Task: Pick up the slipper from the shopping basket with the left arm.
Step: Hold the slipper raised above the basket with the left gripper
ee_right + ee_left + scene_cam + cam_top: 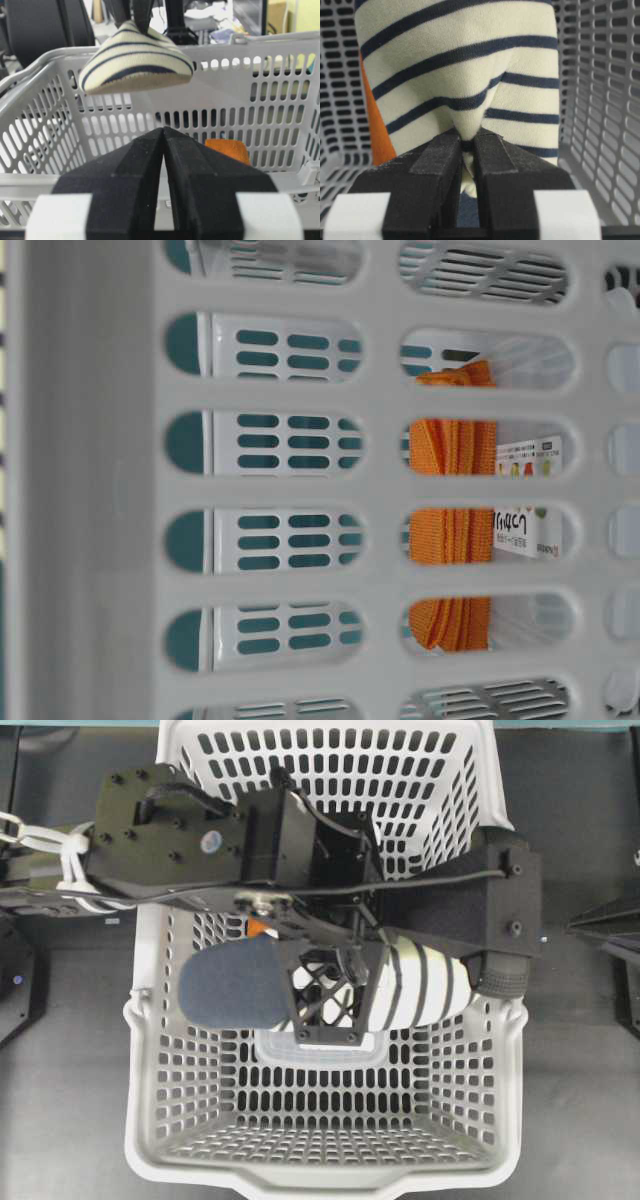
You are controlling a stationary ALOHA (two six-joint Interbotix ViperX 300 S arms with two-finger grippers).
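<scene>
The slipper, with a cream and navy striped upper and a navy insole, hangs inside the light grey shopping basket. My left gripper, on the left arm, is shut on a pinched fold of the striped upper. In the left wrist view the left gripper grips the slipper between its black pads. In the right wrist view the slipper is raised to about the basket's rim, clear of the floor. My right gripper is shut and empty outside the basket wall.
A folded orange cloth lies in the basket against a wall, also seen in the left wrist view and the right wrist view. Slotted basket walls stand close around the slipper. The left arm spans the basket's middle.
</scene>
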